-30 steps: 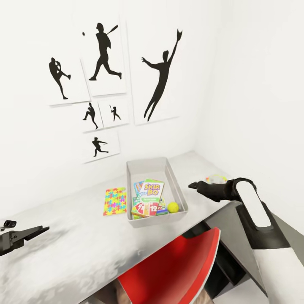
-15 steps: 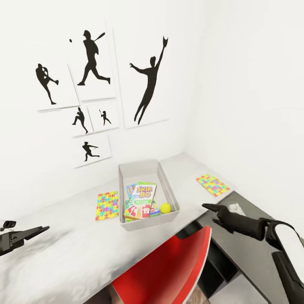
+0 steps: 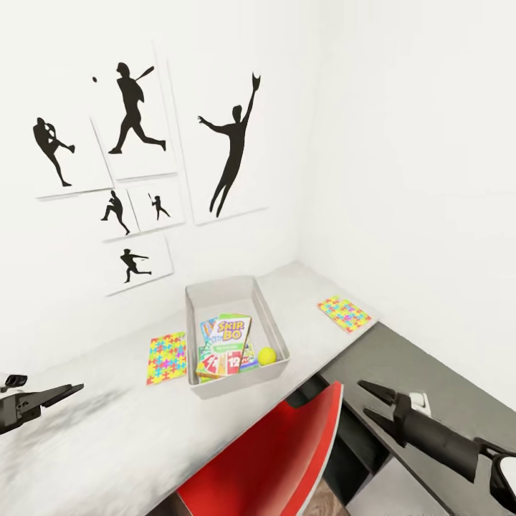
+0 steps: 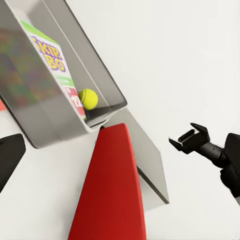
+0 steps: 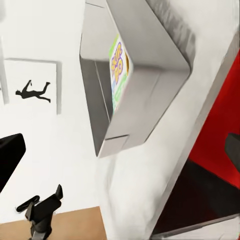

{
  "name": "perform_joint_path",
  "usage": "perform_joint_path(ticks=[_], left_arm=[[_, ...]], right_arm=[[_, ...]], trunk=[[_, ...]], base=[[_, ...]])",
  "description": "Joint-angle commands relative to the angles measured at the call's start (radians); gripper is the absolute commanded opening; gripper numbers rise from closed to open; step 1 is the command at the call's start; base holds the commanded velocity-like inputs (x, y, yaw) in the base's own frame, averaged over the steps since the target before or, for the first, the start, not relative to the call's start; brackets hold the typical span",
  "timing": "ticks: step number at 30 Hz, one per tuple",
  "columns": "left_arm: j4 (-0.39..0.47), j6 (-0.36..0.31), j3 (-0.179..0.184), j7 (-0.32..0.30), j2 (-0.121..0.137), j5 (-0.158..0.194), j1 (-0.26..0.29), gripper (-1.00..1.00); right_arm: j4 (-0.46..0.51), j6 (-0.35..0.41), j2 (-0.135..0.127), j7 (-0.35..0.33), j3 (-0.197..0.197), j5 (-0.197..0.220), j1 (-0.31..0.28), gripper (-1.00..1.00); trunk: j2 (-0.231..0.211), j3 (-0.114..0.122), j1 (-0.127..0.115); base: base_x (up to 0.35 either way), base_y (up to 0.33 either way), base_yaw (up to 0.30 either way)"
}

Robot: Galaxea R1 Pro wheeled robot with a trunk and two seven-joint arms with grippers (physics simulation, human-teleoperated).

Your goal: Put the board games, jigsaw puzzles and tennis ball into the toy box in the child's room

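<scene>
Two jigsaw puzzles [image 3: 166, 357] [image 3: 345, 314] are lying flat on the speckled table [image 3: 107, 430], one just beside the toy box [image 3: 276, 344], the other near the table's right edge. Board games [image 3: 228, 337] and tennis ball [image 3: 267, 355] are sitting inside the grey flared bin (stacked, glossy lids). Right gripper [image 3: 371, 401] is hanging released over the dark cabinet top [image 3: 401, 358]; left gripper [image 3: 68, 390], open and empty. Red chair [image 3: 272, 459] is crowding the front edge.

We noted the table [image 3: 107, 437] top as matt, speckled and stone-like. The toy box [image 3: 193, 322] looked like smooth grey plastic. The chair [image 3: 272, 459] shell was glossy red. The board games [image 3: 226, 337] had printed card lids.
</scene>
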State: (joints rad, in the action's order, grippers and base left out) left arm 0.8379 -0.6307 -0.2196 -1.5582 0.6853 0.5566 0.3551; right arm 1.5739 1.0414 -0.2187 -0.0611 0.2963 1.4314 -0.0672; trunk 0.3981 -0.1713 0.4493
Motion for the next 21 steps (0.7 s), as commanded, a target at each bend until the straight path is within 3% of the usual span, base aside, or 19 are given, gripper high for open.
perform_joint_path(ticks=[1,9,16,21], left_arm=[[0.000,-0.011,0.000,-0.003,0.000,0.000,0.000,1.00],[0.000,-0.011,0.000,-0.003,0.000,0.000,0.000,1.00],[0.000,-0.011,0.000,-0.003,0.000,0.001,0.001,1.00],[0.000,-0.011,0.000,-0.004,0.000,0.001,0.000,1.00]], right_arm=[[-0.001,0.004,0.001,-0.023,0.002,-0.019,0.009,1.00],[0.002,0.002,0.008,-0.112,-0.001,-0.130,0.045,1.00],[0.000,-0.009,0.012,-0.129,-0.006,-0.199,0.049,1.00],[0.000,-0.058,0.013,-0.133,-0.008,-0.235,0.050,1.00]], trunk=[[0.002,0.000,0.001],[0.002,0.012,0.001],[0.002,0.018,0.001],[0.002,0.019,0.001]], base=[[0.000,0.000,-0.156],[-0.015,0.019,-0.158],[-0.067,0.152,-0.090],[-0.023,0.058,-0.023]])
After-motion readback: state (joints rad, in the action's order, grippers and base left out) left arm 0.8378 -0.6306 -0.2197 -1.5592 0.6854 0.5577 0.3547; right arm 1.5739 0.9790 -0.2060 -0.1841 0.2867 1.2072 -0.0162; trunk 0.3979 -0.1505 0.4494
